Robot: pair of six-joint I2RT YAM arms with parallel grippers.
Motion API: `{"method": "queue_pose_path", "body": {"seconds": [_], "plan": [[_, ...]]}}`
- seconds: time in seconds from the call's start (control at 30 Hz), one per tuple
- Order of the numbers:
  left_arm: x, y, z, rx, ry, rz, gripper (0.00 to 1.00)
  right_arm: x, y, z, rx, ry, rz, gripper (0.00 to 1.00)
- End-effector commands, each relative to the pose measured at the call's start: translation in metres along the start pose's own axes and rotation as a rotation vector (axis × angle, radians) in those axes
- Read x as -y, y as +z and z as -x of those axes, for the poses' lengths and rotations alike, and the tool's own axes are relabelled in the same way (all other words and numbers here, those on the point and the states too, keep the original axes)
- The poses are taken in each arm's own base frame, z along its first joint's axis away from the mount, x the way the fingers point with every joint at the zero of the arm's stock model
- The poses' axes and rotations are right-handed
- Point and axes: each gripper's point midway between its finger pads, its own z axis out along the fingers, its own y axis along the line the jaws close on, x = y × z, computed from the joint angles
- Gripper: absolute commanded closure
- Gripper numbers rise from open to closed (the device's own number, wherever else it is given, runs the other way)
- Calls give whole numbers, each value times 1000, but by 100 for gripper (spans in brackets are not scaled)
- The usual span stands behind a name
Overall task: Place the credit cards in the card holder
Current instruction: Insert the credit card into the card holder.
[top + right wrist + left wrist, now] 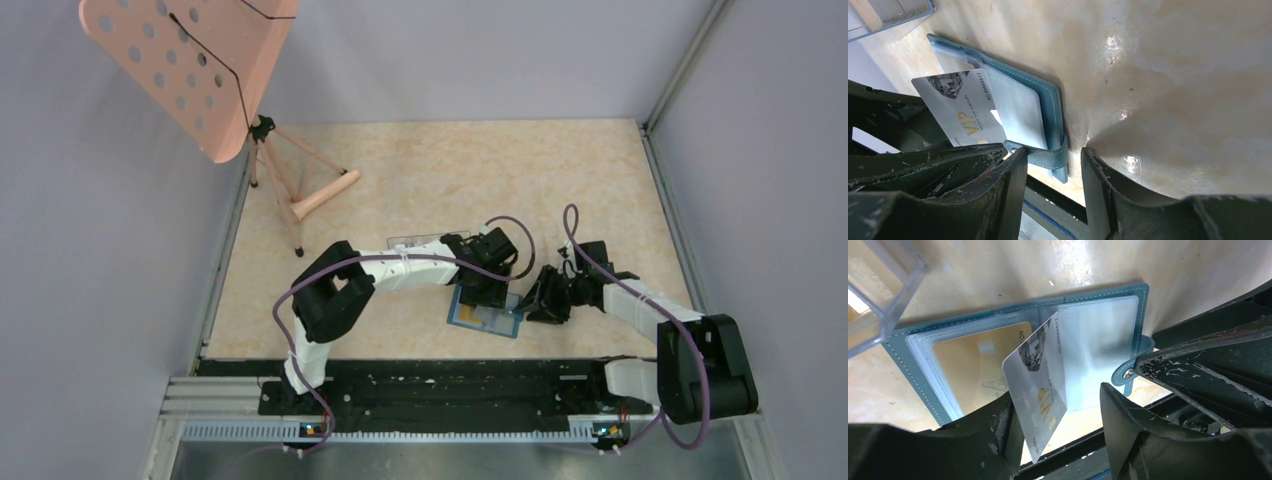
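On the table (450, 170), close to the near edge and between the two grippers, the wallet (1108, 335) lies open with its pockets up.

- Left-hand pocket: yellow card (973, 360) sits fully in, behind the clear sleeve.
- Silver card (1040, 390) stands tilted over the centre fold, with its top corner at the fold. I cannot tell whether that edge is inside the right-hand pocket. Its lower part leans on one finger of the left gripper (1058, 400).
- Left gripper: fingers spread. The card touches one finger only and the other is well apart from it, so there is no pinch.
- Right gripper (1053, 155): at the wallet's tab side, low over the table, fingers apart on either side of the snap tab (1133, 365). The tab's snap end lies against one fingertip, with a gap to the other, so nothing is clamped.
- Clear box (415, 243): just beyond the wallet, beside the left arm.
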Motion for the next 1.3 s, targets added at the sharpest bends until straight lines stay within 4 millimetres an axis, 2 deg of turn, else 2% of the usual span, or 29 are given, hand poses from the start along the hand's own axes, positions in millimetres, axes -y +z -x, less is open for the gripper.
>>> {"method": "queue_pose_path", "body": {"seconds": [0.0, 0.43, 0.57, 0.77, 0.87, 0.97, 1.07, 1.27], "plan": [[1, -11, 8, 36, 22, 17, 42, 7, 4, -4, -2, -11, -20, 56], [-3, -30, 9, 73, 7, 13, 43, 7, 5, -5, -6, -8, -16, 56], [-2, -35, 9, 84, 1, 1, 47, 8, 5, -6, -9, -6, -14, 56], [-2, -34, 10, 90, -2, -3, 63, 9, 6, -8, -13, -4, -13, 56], [-8, -33, 11, 100, -4, 24, 78, 9, 6, -8, -14, -5, -13, 56], [-14, -32, 11, 106, -11, 51, 85, 9, 6, -8, -14, -1, -13, 56], [-14, -31, 10, 100, -17, 45, 98, 9, 6, -8, -13, 0, -13, 56], [-6, -24, 1, 52, -52, -48, 100, 9, 7, -9, -15, 0, -9, 57]]}}
